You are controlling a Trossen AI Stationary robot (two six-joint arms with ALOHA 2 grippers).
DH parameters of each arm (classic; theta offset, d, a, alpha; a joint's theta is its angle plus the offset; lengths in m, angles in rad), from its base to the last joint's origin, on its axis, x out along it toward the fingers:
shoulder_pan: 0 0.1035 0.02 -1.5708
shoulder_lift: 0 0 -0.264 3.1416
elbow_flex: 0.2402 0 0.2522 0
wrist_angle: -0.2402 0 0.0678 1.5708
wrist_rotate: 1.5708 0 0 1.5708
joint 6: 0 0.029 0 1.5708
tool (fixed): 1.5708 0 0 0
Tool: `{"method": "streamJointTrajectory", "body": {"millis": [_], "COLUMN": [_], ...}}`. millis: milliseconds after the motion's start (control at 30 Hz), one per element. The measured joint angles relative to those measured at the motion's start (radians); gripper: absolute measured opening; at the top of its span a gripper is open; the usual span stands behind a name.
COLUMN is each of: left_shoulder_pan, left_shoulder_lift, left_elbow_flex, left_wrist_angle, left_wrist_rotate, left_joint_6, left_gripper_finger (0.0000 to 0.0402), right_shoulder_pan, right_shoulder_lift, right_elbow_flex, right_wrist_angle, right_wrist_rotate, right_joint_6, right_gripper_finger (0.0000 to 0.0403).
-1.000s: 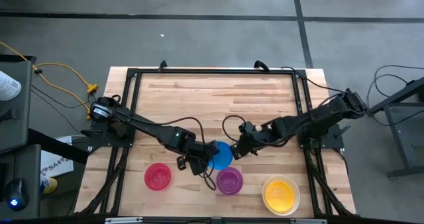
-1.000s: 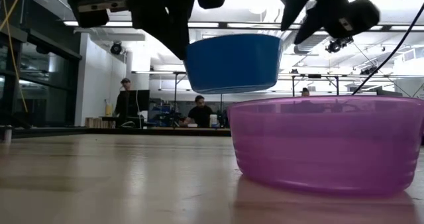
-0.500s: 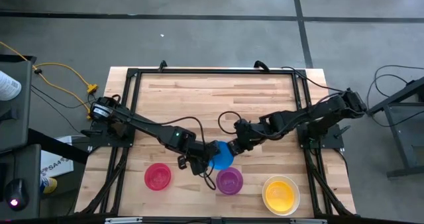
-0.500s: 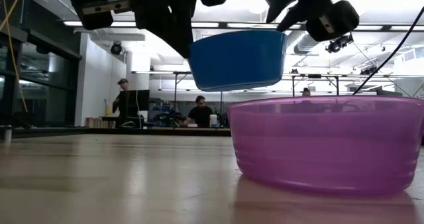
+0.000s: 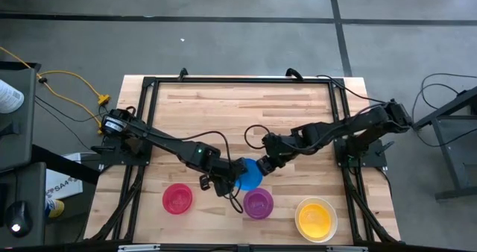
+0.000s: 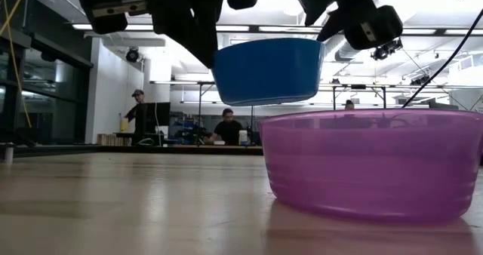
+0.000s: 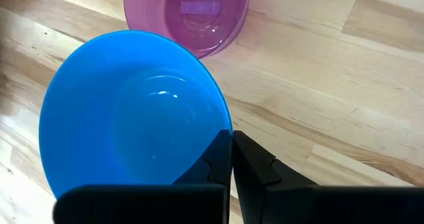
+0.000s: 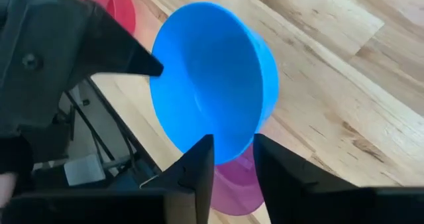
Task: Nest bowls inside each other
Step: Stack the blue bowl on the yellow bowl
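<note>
A blue bowl (image 5: 250, 174) hangs tilted above the table in my left gripper (image 7: 230, 136), which is shut on its rim. My right gripper (image 8: 232, 144) is open at the bowl's opposite side. One of its fingers stands inside the rim and one outside; I cannot tell whether either touches. A purple bowl (image 5: 258, 203) stands on its base just nearer the front edge. A pinkish-red bowl (image 5: 177, 198) stands at the front left. A yellow bowl (image 5: 314, 219) sits inside the white bowl (image 5: 335, 219) at the front right. My left gripper pinches the blue bowl's rim (image 7: 224, 121) on the side toward the table's left, one finger inside the bowl and one outside. The fingers slant down from the table's left. The bowl is lifted clear of the table and tilted, its opening partly toward the left arm.
A black frame (image 5: 238, 80) runs around the wooden tabletop. The far half of the table (image 5: 238, 110) is bare wood. In the low view, people sit in the room beyond the table.
My right gripper has moved toward the table's left, up to the blue bowl, and has turned a little at the wrist. It now stands astride the bowl's rim. The blue bowl has stayed lifted in my left gripper.
</note>
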Motion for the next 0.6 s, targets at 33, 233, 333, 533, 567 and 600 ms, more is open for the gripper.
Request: {"method": "streamJointTrajectory", "body": {"millis": [33,233,333,533,567,600], "left_shoulder_pan": [0.0,-0.015,-0.021,-0.02,-0.02,-0.019], "left_shoulder_lift": [0.0,0.0,0.0,0.0,0.0,0.0], "left_elbow_flex": [0.0,0.0,0.0,0.0,0.0,0.0], "left_wrist_angle": [0.001,0.004,0.003,0.003,0.003,0.003], "left_wrist_rotate": [0.0,0.003,0.01,0.023,0.023,0.023], "left_joint_6": [0.0,0.02,0.024,0.053,0.061,0.069], "left_gripper_finger": [0.0,0.0,0.0,0.0,0.0,0.0], "right_shoulder_pan": [-0.003,-0.03,-0.043,-0.062,-0.062,-0.062], "right_shoulder_lift": [0.0,0.0,0.0,0.006,0.014,0.017], "right_elbow_flex": [0.0,0.0,0.0,0.0,0.0,0.0], "right_wrist_angle": [0.0,0.001,0.001,0.006,0.011,0.015], "right_wrist_rotate": [0.003,0.003,0.003,0.002,-0.003,-0.01], "right_joint_6": [0.0,0.007,0.01,0.01,0.011,0.014], "right_gripper_finger": [0.0108,0.0133,0.0134,0.0134,0.0135,0.0135]}}
